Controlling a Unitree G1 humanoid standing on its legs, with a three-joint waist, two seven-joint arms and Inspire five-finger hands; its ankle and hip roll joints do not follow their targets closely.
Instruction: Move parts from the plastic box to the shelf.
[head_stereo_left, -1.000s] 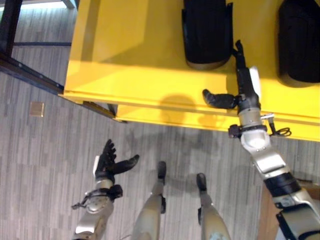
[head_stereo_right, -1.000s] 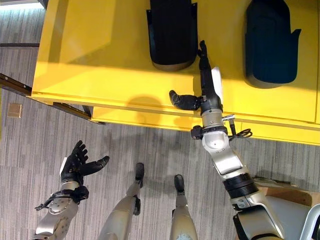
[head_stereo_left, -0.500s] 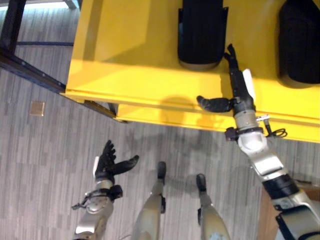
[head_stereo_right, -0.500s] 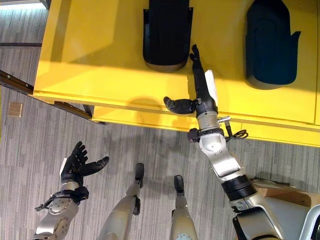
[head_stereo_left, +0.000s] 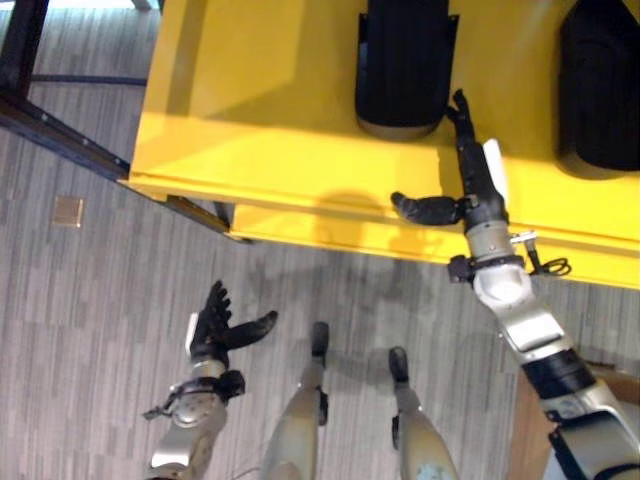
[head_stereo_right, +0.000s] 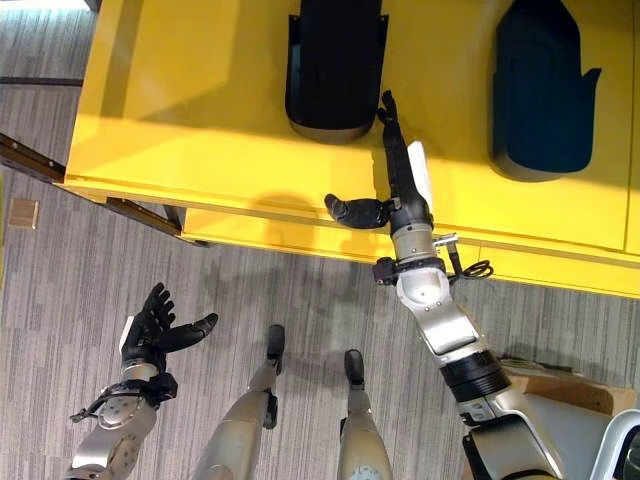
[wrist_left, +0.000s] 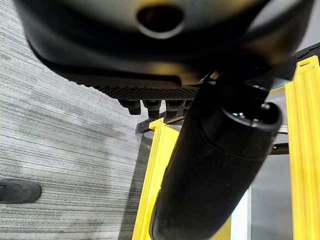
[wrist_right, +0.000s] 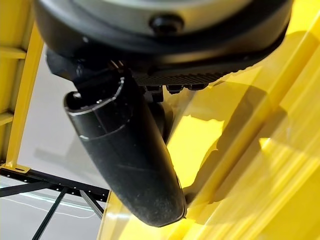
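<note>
Left robot hand (head_stereo_left: 215, 330): my fingers are spread, well above the floor (head_stereo_left: 90, 300), holding nothing; I judge it idle.
Shelf (head_stereo_left: 250, 120): yellow, carrying two dark parts.
Near part (head_stereo_left: 403, 60): lies flat on the shelf, top cut off.
Right robot hand (head_stereo_left: 470, 180): my fingers are straight, tips just beside the near part, probably nudging or releasing it; contact unclear.
Far part (head_stereo_left: 600, 80): well right, partly cropped.

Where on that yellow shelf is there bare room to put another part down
The widest bare patch on the yellow shelf runs from its left edge to the middle black part. A narrower strip lies between that part and the right black part, but the right hand reaches into it, so it is crowded.
</note>
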